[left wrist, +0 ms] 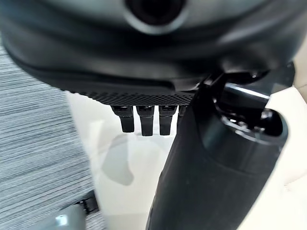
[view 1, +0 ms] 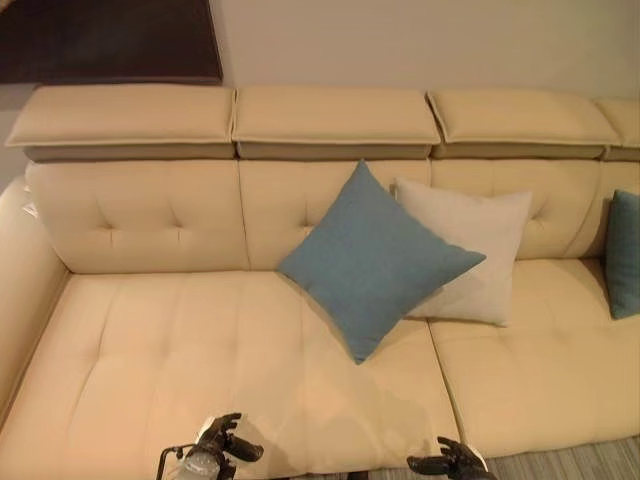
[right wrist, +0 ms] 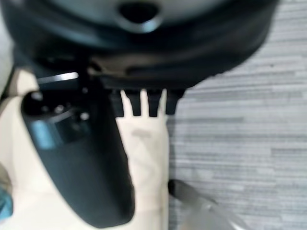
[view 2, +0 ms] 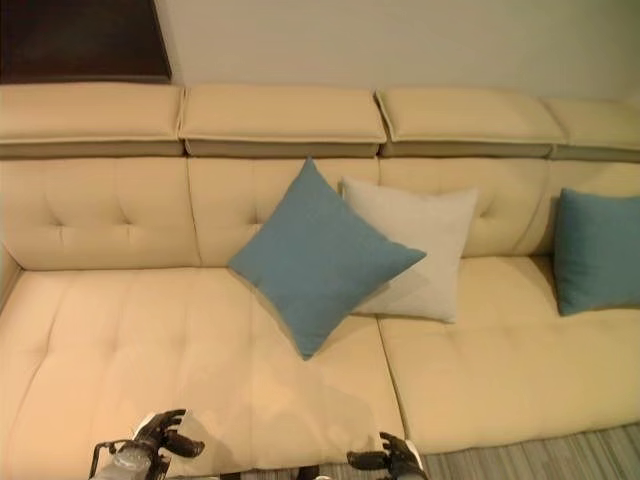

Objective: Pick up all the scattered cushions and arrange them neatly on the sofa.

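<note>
A blue cushion [view 1: 375, 262] stands on one corner in the middle of the beige sofa [view 1: 150, 350], leaning on the backrest. Behind it to the right leans a pale grey cushion [view 1: 480, 235], partly covered by it. A second blue cushion [view 2: 598, 250] rests against the backrest at the far right. My left hand [view 1: 222, 440] hangs low before the seat's front edge, open and holding nothing; its fingers [left wrist: 144, 120] are relaxed in the left wrist view. My right hand [view 1: 450, 462] is likewise low at the front edge, open and empty, with relaxed fingers [right wrist: 141, 103].
The sofa's left armrest [view 1: 20, 270] bounds the seat on the left. Grey striped floor [view 1: 590, 462] shows at the lower right before the sofa. A dark panel [view 1: 110, 40] hangs on the wall at the upper left.
</note>
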